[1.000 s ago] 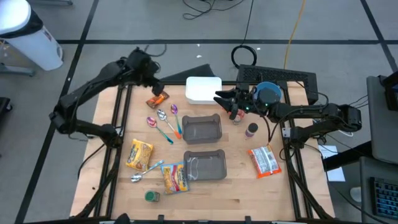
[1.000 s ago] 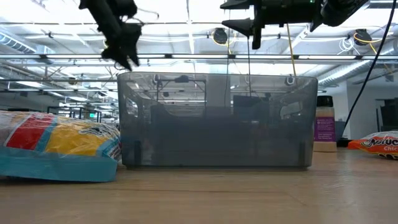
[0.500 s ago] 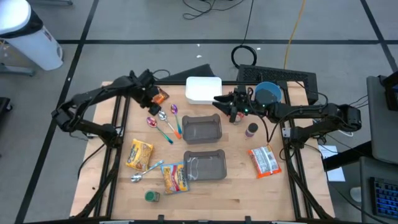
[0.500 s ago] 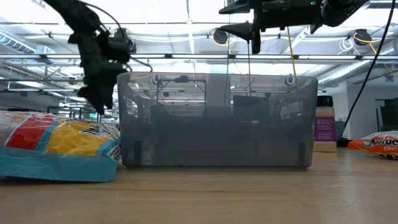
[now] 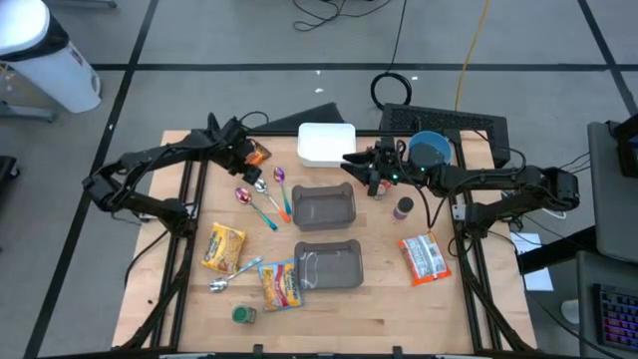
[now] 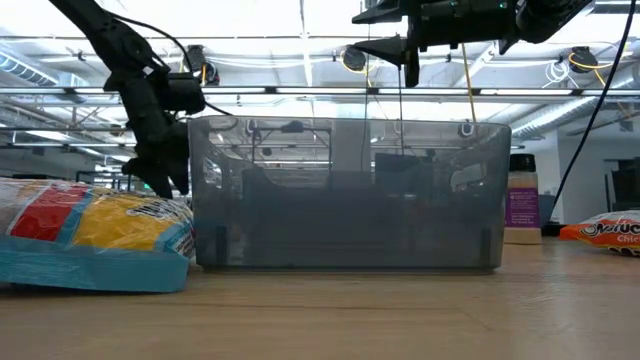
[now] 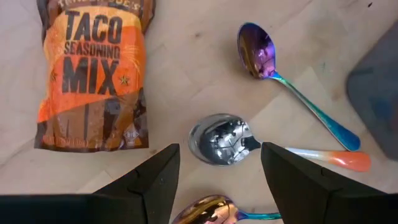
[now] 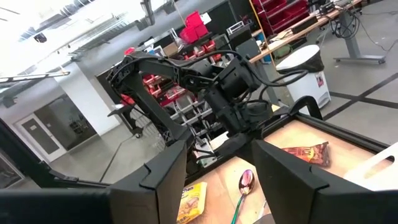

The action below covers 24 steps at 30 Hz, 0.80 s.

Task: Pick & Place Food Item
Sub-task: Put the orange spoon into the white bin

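Orange taco seasoning packet (image 7: 93,74), flat

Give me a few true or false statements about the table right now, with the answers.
1. The left gripper is open above a silver spoon. True.
2. The taco seasoning packet is inside a gray bin. False: it lies on the wooden table.
3. Both gray bins look empty. True.
4. The right gripper holds the small bottle. False: the bottle stands on the table, apart from it.
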Available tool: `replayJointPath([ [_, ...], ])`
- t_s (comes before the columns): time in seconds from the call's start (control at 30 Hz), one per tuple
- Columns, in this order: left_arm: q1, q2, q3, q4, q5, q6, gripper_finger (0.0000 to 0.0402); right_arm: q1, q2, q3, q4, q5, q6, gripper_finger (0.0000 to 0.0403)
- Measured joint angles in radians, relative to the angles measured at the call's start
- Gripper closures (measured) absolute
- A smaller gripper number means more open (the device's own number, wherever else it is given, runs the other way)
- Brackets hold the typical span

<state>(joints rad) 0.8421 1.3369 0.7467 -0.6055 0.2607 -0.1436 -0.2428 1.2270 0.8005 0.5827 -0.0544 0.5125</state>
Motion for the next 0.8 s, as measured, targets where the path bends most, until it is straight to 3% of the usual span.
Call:
replayJointPath([
  [0.27, 0.028, 0.008, -0.034, 0.028, 0.000, -0.002, 0.0167, 0.000, 0.000, 0.000, 0.000, 0.000, 0.000, 0.0226],
  [0.8, 0.035, 0.180, -0.034, 0.115, 0.065, 0.006, 0.0167, 0.000, 0.000, 0.000, -0.001, 0.000, 0.000, 0.0227],
])
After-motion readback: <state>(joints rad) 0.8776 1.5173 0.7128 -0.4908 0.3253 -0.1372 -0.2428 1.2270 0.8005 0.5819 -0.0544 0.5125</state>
